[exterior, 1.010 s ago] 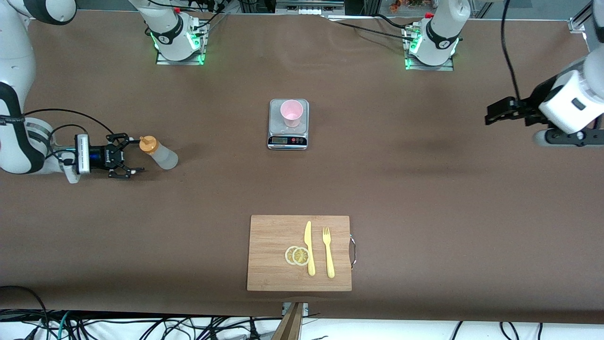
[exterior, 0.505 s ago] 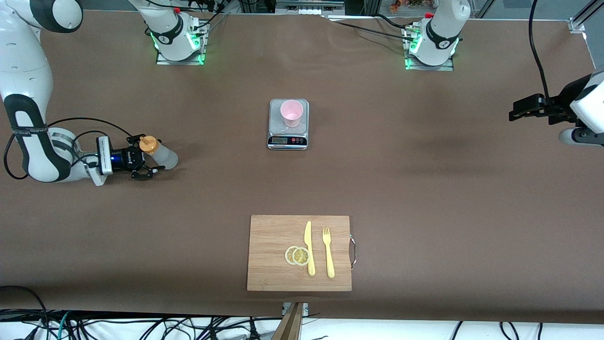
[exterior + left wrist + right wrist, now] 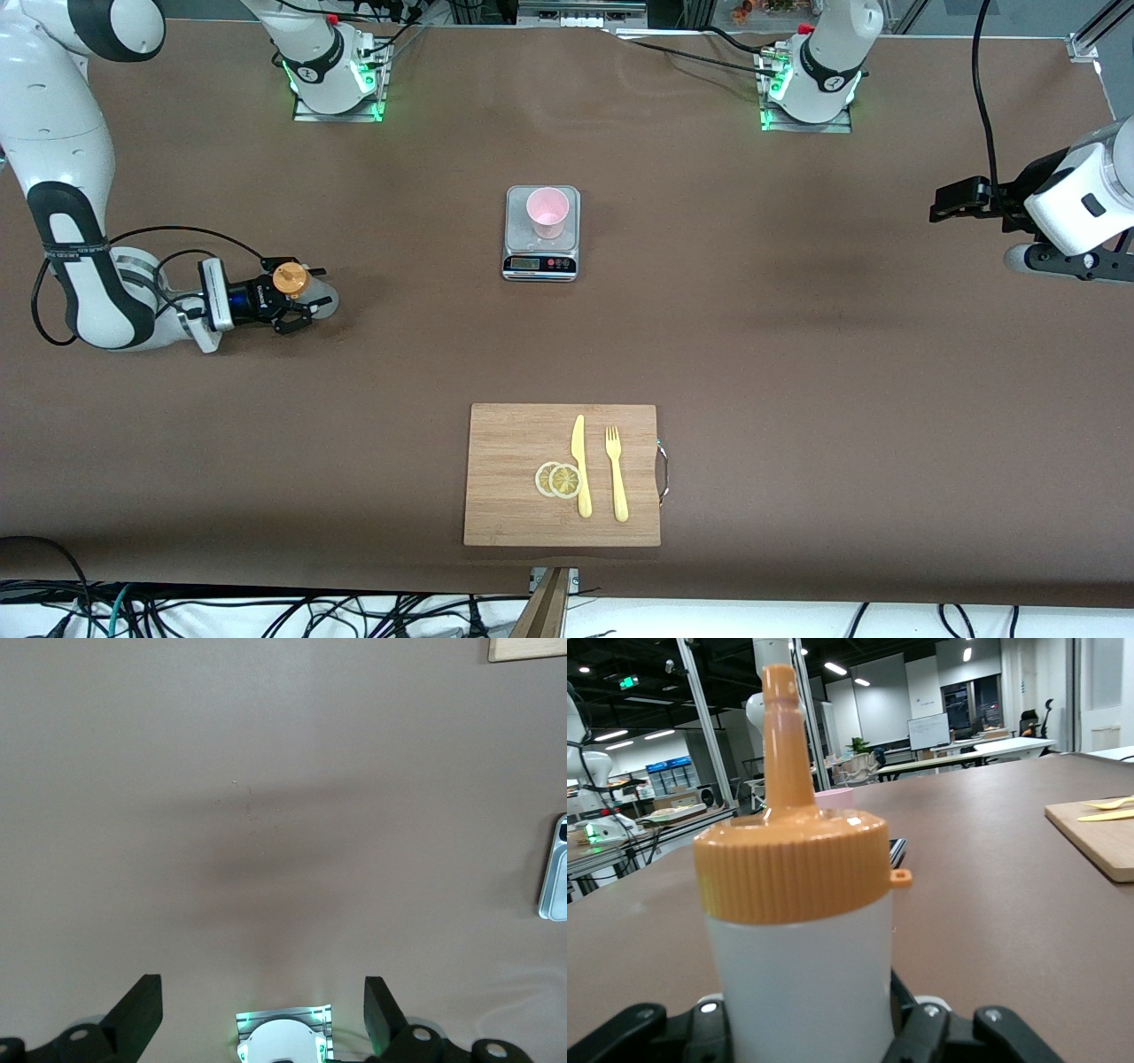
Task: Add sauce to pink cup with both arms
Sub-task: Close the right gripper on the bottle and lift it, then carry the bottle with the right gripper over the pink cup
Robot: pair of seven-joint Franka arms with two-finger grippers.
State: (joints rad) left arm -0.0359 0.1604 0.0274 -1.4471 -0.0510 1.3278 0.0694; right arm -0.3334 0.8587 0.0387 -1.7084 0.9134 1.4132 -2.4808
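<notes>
1 brown table (image 3: pixel 797 372) fills the front view. 2 white arms: right arm (image 3: pixel 66 177) runs down the left edge of the frame, left arm (image 3: pixel 1072 204) enters at the right edge, upper part, and waits.

1 wooden cutting board (image 3: pixel 514 443) sits low centre of the frame, nearer the front camera than everything else. On it: 2 lemon slices (image 3: pixel 558 479) overlapping, 1 yellow knife (image 3: pixel 580 465), 1 yellow fork (image 3: pixel 616 474), knife and fork side by side, apart.

1 scale (image 3: pixel 541 257) at upper centre of the frame, w/ 1 pink cup (image 3: pixel 547 213) upright on its platform.

1 sauce bottle (image 3: pixel 310 297) at mid-left of the frame, toward the right arm's end of the table, well apart from the scale. Orange cap (image 3: pixel 290 279) up; in the right wrist view the sauce bottle (image 3: pixel 799 983) fills the frame, upright, nozzle on top.

Right gripper (image 3: pixel 297 297) is at the bottle, low by the table; fingers narrowed in on both sides of the frosted body, gripping it.

Left gripper (image 3: pixel 952 201) hangs over bare table at the left arm's end; fingers (image 3: pixel 142 1005) spread wide, nothing between them. Left wrist view also catches 1 edge of the scale (image 3: pixel 555 870) at its right margin and 1 corner of the board (image 3: pixel 527 647) at upper right.
</notes>
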